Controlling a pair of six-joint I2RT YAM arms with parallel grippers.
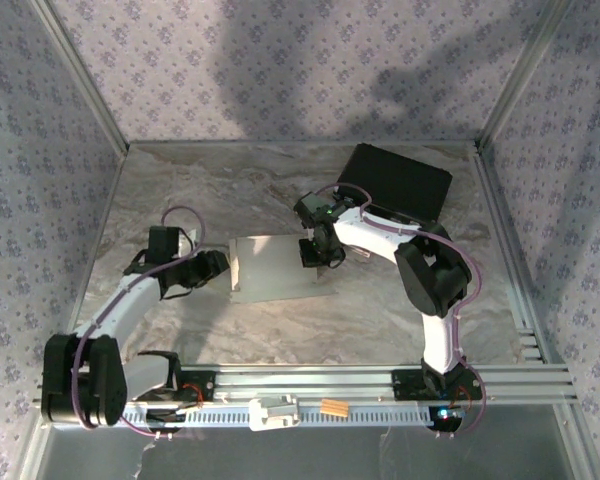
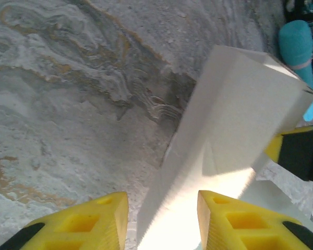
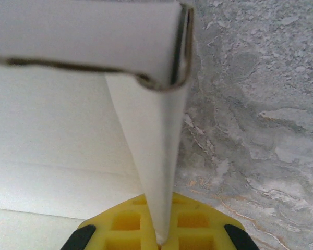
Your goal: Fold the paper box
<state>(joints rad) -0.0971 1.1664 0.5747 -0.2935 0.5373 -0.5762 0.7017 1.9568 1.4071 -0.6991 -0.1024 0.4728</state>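
Where the marbled tabletop (image 1: 230, 190) opens out at its middle, one paper box (image 1: 278, 270) lies: white card, partly folded, base flat, with side panels raised.

Count:
- One paper box.
- One black case (image 1: 395, 185), at the far right of the tabletop and apart from the box.
- Two arms, one on each side of the box.
- Two small pieces on the front rail (image 1: 380, 385), one white (image 1: 273, 411) and one orange (image 1: 334, 407), lying near each other but not touching.

Right fingers (image 3: 198, 224): closed on a thin upright flap at the box's right side, with the card pinched between the two yellow pads.

Left fingers (image 2: 94, 224): parted at a middling width and straddling the raised panel at the box's left side. A sliver of tabletop shows between one finger and the card. The other finger sits close against the panel; whether it actually touches, I cannot tell from the wrist view.
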